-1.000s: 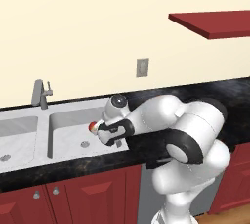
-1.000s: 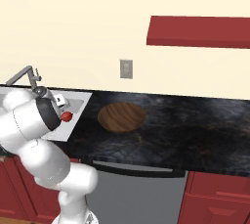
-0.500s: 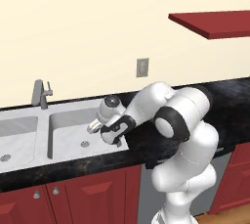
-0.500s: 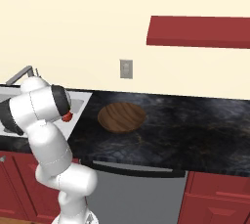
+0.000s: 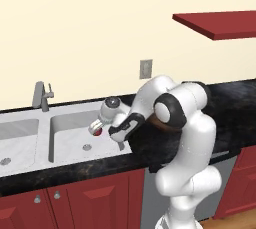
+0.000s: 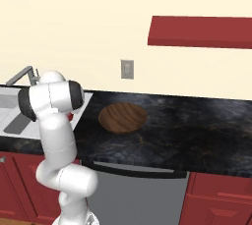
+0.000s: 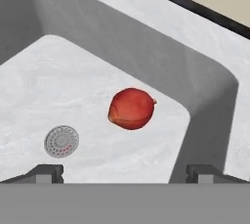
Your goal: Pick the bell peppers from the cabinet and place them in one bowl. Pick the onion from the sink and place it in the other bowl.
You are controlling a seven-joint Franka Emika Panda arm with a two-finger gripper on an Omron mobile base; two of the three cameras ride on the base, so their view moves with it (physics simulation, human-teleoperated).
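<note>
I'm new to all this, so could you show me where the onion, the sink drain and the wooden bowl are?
onion (image 7: 131, 109): hand view, middle of its red skin.
drain (image 7: 61, 141): hand view, centre of the grille.
wooden bowl (image 6: 122, 118): right base view, its inside.

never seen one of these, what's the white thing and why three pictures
The white thing is a robot arm standing before a simulated kitchen counter. Two pictures come from cameras behind it, left and right; the third looks along its end effector, the part that grasps. It reaches over the right basin of the sink. In the hand view a red onion lies on the basin floor beside the round drain, with the two fingertips wide apart and holding nothing. A dark wooden bowl sits on the counter, and a red cabinet hangs on the wall.
</note>
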